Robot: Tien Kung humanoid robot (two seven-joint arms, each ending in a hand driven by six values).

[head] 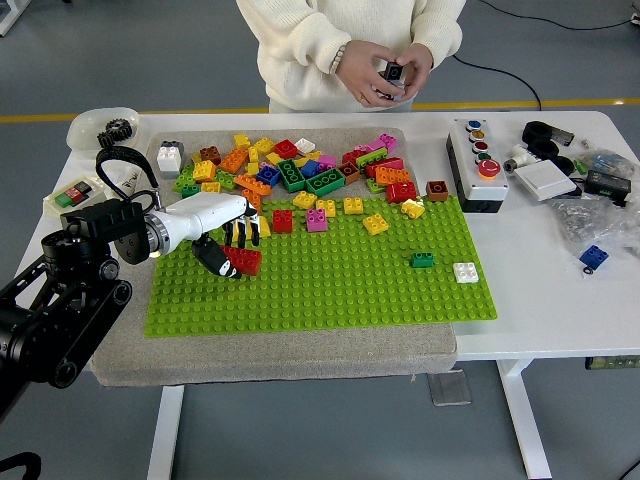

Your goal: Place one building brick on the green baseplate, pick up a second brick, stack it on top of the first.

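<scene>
The green baseplate (330, 270) covers the middle of the table. My left hand (232, 248) reaches in from the left over the plate's left part, its fingers curled on a red brick (246, 261) held low over the studs. A small green brick (422, 260) and a white brick (465, 271) sit on the plate's right side. A heap of loose coloured bricks (290, 168) lies along the plate's far edge. My right arm is out of the picture.
A person stands at the far side, both hands holding a small dark object (388, 76) at chest height. A button box (478, 162) stands right of the plate, a white bowl with gears (103, 128) at the far left, and a blue brick (594, 256) near the right edge.
</scene>
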